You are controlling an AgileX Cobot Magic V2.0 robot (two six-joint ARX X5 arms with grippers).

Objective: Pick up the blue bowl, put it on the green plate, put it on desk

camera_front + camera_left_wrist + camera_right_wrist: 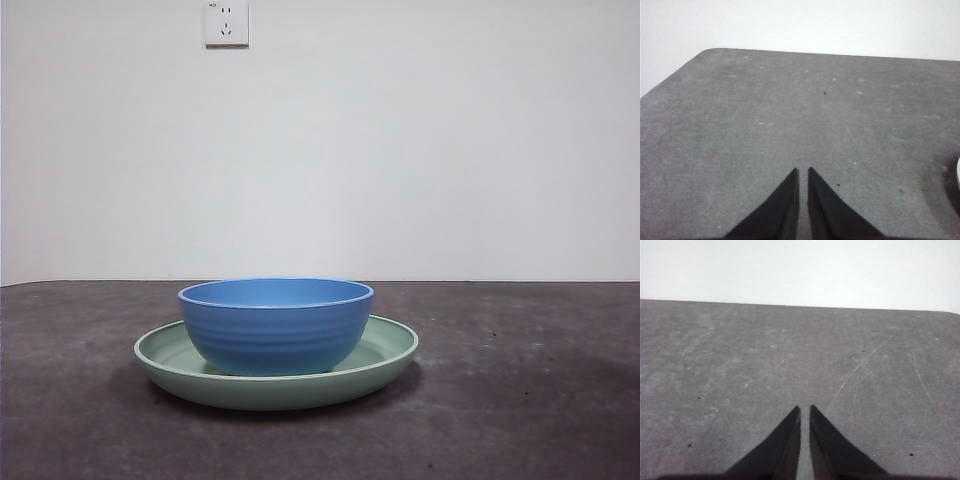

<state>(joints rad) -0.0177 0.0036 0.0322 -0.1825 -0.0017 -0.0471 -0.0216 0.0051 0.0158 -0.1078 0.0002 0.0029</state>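
The blue bowl (pixel 276 325) sits upright in the middle of the green plate (pixel 385 350), which rests on the desk (pixel 520 400) in the front view. No arm shows in that view. My left gripper (pixel 803 171) hovers over bare desk (pixel 790 115) with its jaws shut and nothing between them; a sliver of the green plate (pixel 958 172) shows at the frame's edge. Over another bare stretch of desk (pixel 790 355), my right gripper (pixel 804 409) is shut and empty.
A white wall with a power socket (pixel 226 22) stands behind the desk. The desk's rounded corner (pixel 710 50) and far edge show in the left wrist view. Faint scratches mark the desk surface (pixel 860 365) in the right wrist view.
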